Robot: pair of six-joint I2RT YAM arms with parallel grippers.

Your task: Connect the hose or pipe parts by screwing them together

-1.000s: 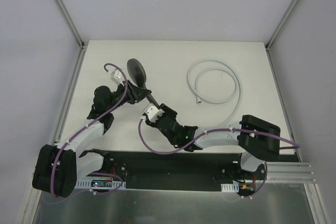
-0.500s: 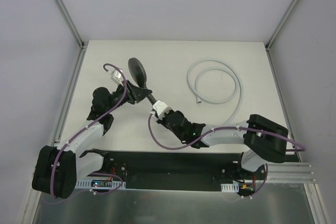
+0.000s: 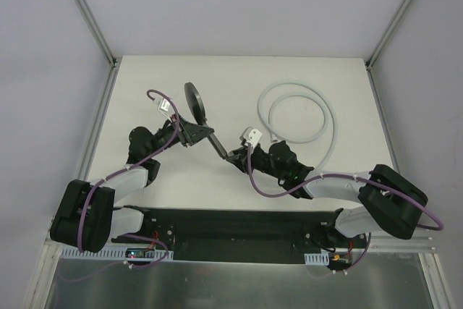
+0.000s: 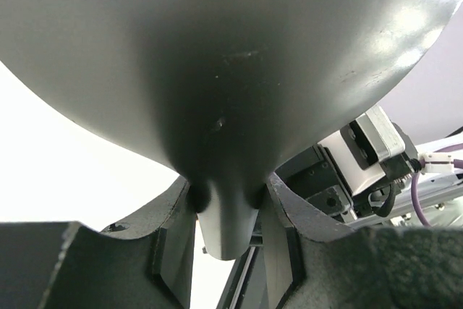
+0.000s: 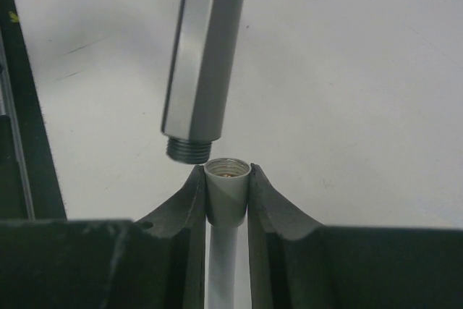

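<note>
**Shower head** (image 3: pixel 194 99): dark grey, rigid, probably light. The left jaws are pinching its neck just under the round face and carrying it over the counter (image 3: pixel 239 77). The handle (image 5: pixel 206 48) is pointing away from the face.

**Hose** (image 3: pixel 295 85): pale and floppy, lying coiled beyond the handle's far end. The right jaws are clamping its end fitting (image 5: pixel 227 182). The fitting's open mouth is facing the handle's threaded tip (image 5: pixel 188 150), just beside it, slightly off-axis and not touching.

**Handling:** the smooth fitting is likely slippery, so gripping at the collar is suiting it best. The trailing hose is probably resisting twist.
</note>
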